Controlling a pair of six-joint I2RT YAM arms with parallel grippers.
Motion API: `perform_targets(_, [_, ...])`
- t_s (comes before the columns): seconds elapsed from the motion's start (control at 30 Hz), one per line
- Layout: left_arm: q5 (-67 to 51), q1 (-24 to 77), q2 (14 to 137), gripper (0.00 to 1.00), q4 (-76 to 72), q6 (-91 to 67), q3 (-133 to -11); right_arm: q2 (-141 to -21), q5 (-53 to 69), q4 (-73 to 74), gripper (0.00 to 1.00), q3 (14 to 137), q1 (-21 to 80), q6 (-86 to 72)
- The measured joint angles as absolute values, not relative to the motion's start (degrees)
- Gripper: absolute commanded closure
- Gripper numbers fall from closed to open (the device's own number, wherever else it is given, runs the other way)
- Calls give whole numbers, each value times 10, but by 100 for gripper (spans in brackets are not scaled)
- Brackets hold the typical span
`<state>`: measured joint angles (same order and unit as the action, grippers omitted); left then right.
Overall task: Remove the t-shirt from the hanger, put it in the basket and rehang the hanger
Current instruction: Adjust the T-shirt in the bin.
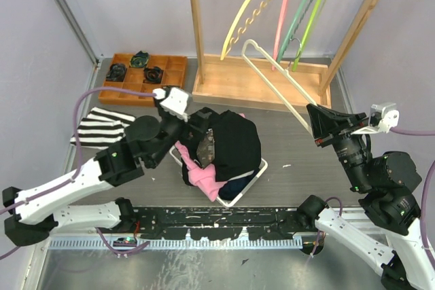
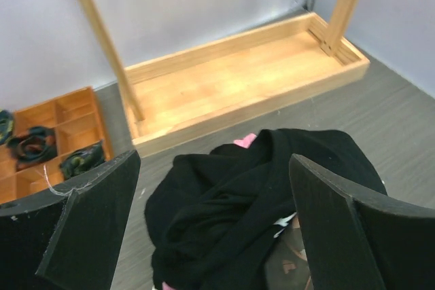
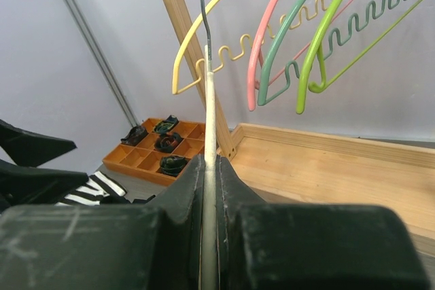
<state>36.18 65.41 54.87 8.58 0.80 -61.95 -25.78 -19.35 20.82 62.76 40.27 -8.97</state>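
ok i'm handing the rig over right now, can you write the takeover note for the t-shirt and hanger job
Left gripper: open, hovering just above the black t-shirt.
Right gripper: shut on the cream hanger, holding it up in front of the wooden rack.
T-shirt: off the hanger, heaped on other clothes in the white basket.
Done: shirt removed and released.
Left: probably only pulling the left arm clear and parking the bare hanger.

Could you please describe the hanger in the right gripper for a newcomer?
Find the wooden clothes rack at the back. In front of it the right gripper holds a slim cream hanger; unlike the yellow, pink and green hangers, it is off the rail.
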Motion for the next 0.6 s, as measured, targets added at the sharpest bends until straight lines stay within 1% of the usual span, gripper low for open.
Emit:
perform_targets(0.2, [296,654,593,2,43,-11,-589,-258,-194,208,99,628,403,-90])
perform_targets(0.37, [266,654,593,2,-12,-41,-512,-258,-193,208,99,628,403,-90])
perform_targets(0.6, [269,654,615,2,-111,-92,-371,-258,-183,208,99,626,402,-93])
